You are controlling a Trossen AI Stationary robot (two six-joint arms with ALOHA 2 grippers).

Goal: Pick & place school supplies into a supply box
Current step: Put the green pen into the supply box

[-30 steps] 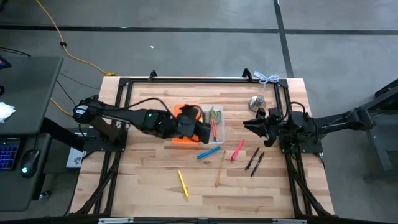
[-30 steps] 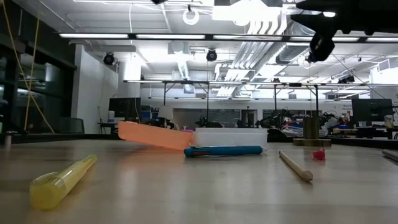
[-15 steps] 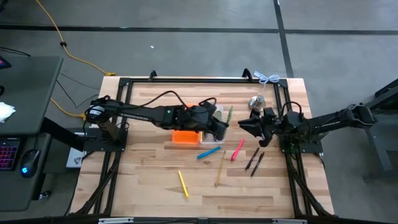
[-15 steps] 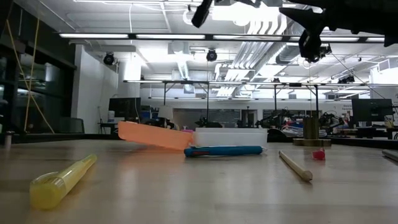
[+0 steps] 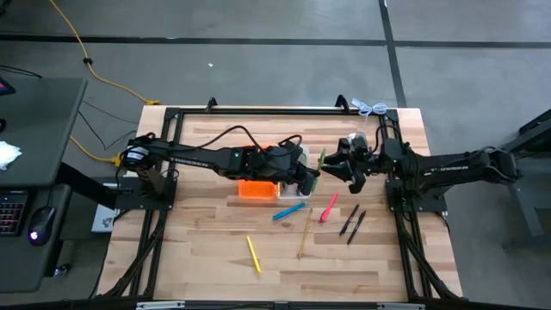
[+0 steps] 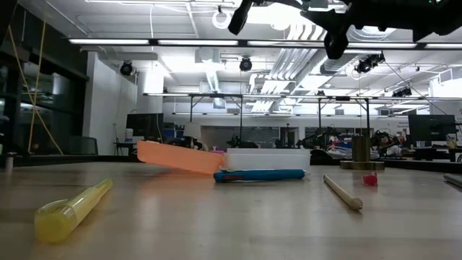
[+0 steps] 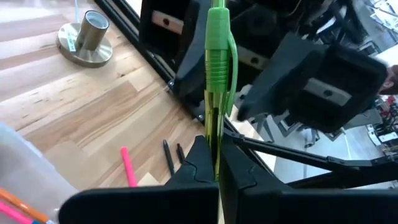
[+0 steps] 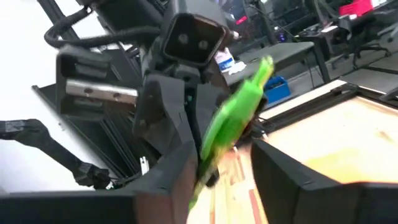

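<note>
Green marker [image 7: 217, 43] is pinched in the left gripper [image 7: 217, 171], fingers closed on its lower part, capped end sticking out past the tips. It's held up off the table, just off the clear end of the supply box [image 5: 274, 183]. In the high view it shows as a short green stroke [image 5: 321, 160] between the two grippers. Right gripper [image 5: 344, 165] is close in front, fingers partly open w/ the marker's free end sitting between them in the right wrist view [image 8: 233, 121]; not closed on it yet.

Looks like a handoff or regrip in mid-air, prob. to fix the marker's angle before it goes in the box. To do it well: right fingers should close square on the cap end, away from the left tips, & left should let go only once right has a firm hold. Slim round barrel, so an off-centre pinch could spin or drop it.

Below & beyond the grippers, on the table: pink marker [image 5: 329, 207], two black pens [image 5: 351, 223], blue marker [image 5: 287, 211], wood pencil [image 5: 305, 232], yellow marker [image 5: 253, 254]. Silver bell [image 7: 87, 38] sits well apart.
</note>
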